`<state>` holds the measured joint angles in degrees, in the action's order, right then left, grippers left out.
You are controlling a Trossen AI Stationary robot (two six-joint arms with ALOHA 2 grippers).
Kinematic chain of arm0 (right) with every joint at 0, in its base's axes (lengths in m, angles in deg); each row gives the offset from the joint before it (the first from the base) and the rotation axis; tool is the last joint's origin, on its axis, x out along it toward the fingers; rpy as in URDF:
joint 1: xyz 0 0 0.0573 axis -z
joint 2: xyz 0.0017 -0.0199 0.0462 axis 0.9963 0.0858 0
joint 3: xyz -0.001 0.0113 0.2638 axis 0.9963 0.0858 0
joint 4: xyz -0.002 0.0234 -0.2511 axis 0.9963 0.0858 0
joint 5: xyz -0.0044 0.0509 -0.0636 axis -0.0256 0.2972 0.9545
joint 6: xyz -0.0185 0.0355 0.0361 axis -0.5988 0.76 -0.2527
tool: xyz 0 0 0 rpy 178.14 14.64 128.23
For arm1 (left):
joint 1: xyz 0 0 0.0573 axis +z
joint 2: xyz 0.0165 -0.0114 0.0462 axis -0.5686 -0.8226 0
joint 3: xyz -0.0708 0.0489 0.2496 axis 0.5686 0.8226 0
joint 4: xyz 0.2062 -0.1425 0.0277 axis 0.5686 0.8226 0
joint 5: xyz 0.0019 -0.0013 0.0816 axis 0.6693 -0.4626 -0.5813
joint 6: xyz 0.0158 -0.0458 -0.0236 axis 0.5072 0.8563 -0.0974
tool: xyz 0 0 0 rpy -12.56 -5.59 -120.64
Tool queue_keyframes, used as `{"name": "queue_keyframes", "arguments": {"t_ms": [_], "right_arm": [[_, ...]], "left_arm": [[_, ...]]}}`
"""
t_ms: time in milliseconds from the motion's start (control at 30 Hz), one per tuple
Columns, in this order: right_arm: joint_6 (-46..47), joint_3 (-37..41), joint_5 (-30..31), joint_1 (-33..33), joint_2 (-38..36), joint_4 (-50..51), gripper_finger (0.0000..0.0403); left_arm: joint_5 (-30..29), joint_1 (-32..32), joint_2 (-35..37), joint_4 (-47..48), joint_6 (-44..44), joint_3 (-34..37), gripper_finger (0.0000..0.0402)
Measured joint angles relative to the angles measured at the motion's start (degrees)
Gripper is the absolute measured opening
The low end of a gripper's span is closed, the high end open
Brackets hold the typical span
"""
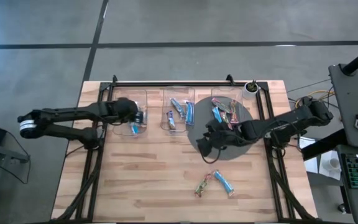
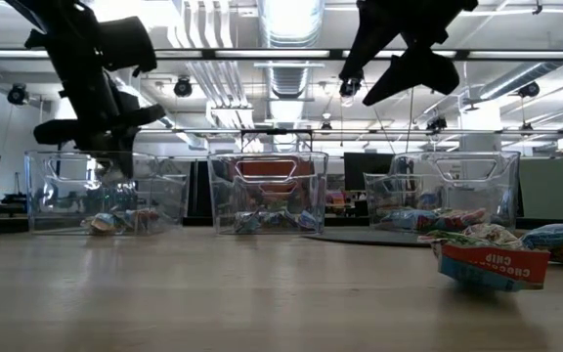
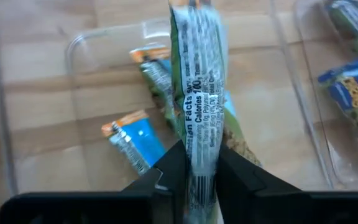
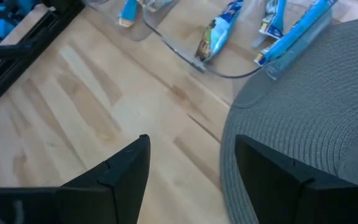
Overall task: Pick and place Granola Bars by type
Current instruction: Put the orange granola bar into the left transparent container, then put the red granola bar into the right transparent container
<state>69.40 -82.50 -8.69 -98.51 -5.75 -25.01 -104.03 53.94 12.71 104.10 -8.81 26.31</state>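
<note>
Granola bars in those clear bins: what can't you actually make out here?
- Left bin: high view, the left gripper and its held bar cover part of the contents.
- Middle bin: low view, bars too small to sort.
- Bar at right: low view, frame edge cuts its neighbours.

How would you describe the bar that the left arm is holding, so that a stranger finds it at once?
Look at the leftmost of the three clear bins at the table's far edge. Above it, the left gripper pinches one bar between its fingers. It alone hangs in the air, green wrapper, printed side showing; the other bars lie flat.
</note>
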Motion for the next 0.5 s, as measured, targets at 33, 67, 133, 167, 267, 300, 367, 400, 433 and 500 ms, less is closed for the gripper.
{"name": "queue_keyframes", "arguments": {"t_ms": [33, 67, 133, 167, 267, 300, 367, 400, 433, 500], "right_arm": [[0.00, 0.03, -0.57, 0.43, 0.00, -0.04, 0.0224], [0.00, 0.13, -0.89, 0.81, 0.00, -0.11, 0.0224], [0.00, 0.43, -1.36, 1.47, 0.00, 0.00, 0.0224], [0.02, 0.52, -1.51, 1.72, 0.00, 0.00, 0.0224], [0.19, 0.77, -3.12, 2.43, 0.00, -0.12, 0.0224], [0.20, 0.91, -3.94, 2.56, 0.00, -0.09, 0.0224], [0.04, 1.21, -5.05, 2.62, 0.00, -0.01, 0.0224], [-0.05, 1.36, -5.51, 2.60, -0.02, -0.02, 0.0224], [-0.09, 1.55, -6.22, 2.56, -0.11, -0.04, 0.0224], [-0.12, 2.19, -7.36, 2.30, -0.31, 0.06, 0.0224]], "left_arm": [[0.00, 0.00, -0.04, -0.64, -1.29, 0.09, 0.0062], [0.00, 0.00, -0.06, -1.24, -2.54, 0.09, 0.0071], [-0.10, 0.12, -0.10, -2.89, -4.31, 0.08, 0.0092], [-0.10, 0.35, -0.11, -2.94, -4.87, 0.07, 0.0104], [-0.08, 0.76, -0.11, -2.38, -5.77, -0.05, 0.0139], [0.47, 0.76, -0.07, -2.00, -5.71, -0.40, 0.0148], [2.60, 0.31, 0.45, -1.41, -6.71, -2.06, 0.0161], [3.80, -0.35, 0.86, -1.64, -7.85, -3.33, 0.0164], [4.52, -1.35, 1.24, -1.90, -9.07, -4.89, 0.0165], [4.89, -4.55, 1.44, -3.15, -11.34, -8.42, 0.0166]]}}
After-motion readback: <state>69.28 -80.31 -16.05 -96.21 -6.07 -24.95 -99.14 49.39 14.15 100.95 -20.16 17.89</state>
